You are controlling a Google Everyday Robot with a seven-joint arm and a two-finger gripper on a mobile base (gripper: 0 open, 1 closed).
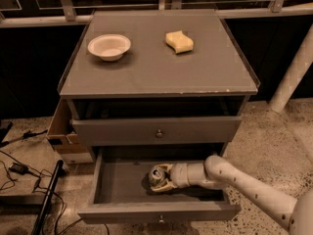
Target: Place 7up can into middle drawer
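As hand (pixel 163 179) releases can (pixel 157 175), inside middle drawer (pixel 122 212)

Nothing in view can be read: no word, number, brand or sign is legible on any surface. The print on the small white-and-green aluminium 7up can (pixel 156 174) shows only as patches of colour. It stands in the pulled-out wide, shallow grey middle drawer (pixel 122 184), where the two-finger gripper (pixel 157 178) is opening around the can's sides.
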